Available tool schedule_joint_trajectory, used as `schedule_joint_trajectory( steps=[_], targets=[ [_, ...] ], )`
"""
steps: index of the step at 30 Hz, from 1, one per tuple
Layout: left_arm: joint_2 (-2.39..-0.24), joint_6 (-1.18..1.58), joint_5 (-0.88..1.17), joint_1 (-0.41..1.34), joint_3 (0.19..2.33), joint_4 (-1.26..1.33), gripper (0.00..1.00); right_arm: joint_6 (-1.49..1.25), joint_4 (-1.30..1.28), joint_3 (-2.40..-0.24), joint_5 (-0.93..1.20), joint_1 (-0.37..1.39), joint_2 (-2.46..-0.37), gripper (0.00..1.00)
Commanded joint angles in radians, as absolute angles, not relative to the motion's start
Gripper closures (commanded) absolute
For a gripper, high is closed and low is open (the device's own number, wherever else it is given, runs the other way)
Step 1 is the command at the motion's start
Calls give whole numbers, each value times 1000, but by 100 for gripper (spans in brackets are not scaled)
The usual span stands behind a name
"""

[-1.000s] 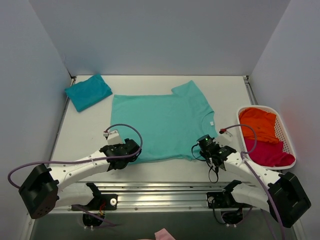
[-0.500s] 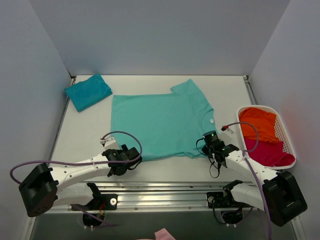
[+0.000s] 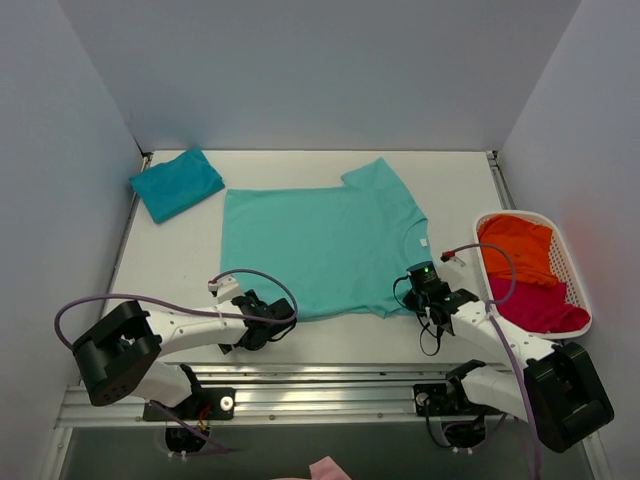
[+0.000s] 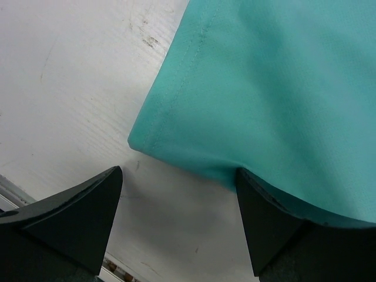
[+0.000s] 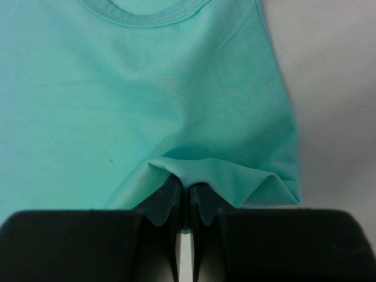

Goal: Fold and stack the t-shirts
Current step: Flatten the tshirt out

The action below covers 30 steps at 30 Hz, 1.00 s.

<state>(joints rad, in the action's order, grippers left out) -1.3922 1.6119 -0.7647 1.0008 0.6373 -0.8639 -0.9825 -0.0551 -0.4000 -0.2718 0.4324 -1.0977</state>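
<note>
The left gripper [image 3: 264, 322] is low over the near left corner of the light mint-green t-shirt [image 3: 320, 250]. In the left wrist view its two dark fingers [image 4: 76, 217] are spread wide apart, with the hemmed corner of the shirt [image 4: 282, 88] lying flat between them. The right-hand finger sits at or just over the hem, but whether it touches cannot be told. This gripper grasps nothing.

The mint shirt is spread flat in the middle of the white table [image 3: 170, 270], its neck to the right with a small white neck label [image 3: 424, 247] showing. One sleeve points toward the far side.

The right gripper [image 3: 412, 298] is at the near right corner of that shirt. In the right wrist view [image 5: 185, 191] its fingers are pinched together on a small raised fold of the mint cloth [image 5: 147, 94], just near of the collar [image 5: 147, 14] and beside the sleeve hem.

A darker teal t-shirt [image 3: 176, 183] lies folded at the far left of the table, well apart from the mint one. At the right edge is a white basket [image 3: 520, 214] holding an orange t-shirt [image 3: 520, 250] and, nearer, a magenta t-shirt [image 3: 535, 305].

The table top is scuffed in the left wrist view. Pale grey walls [image 3: 320, 70] close in the far, left and right sides, and a metal rail [image 3: 320, 385] runs along the near edge.
</note>
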Motion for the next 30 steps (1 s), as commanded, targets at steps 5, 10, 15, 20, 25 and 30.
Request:
schedule_joint_trajectory(
  steps=[5,10,15,20,25,30],
  targets=[
    [-1424,1788,-854,1037,663,-936,21,-950,-43,-391,-256,426,-1086,100],
    [-1400,1897,-881,1104,683,-1029,23,-943,-25,-394,-249,426,-1117,100],
    [-1422,2035,-902,1157,716,-1158,23,-942,-21,-393,-248,426,-1121,100],
    [-1468,2079,-908,1166,738,-1189,13,-940,-18,-388,-247,426,-1117,100],
    [-1528,2027,-899,1123,733,-1112,5,-936,-14,-387,-241,426,-1114,100],
    [-1484,1895,-905,1049,689,-953,3,-931,-9,-382,-232,426,-1106,100]
  ],
)
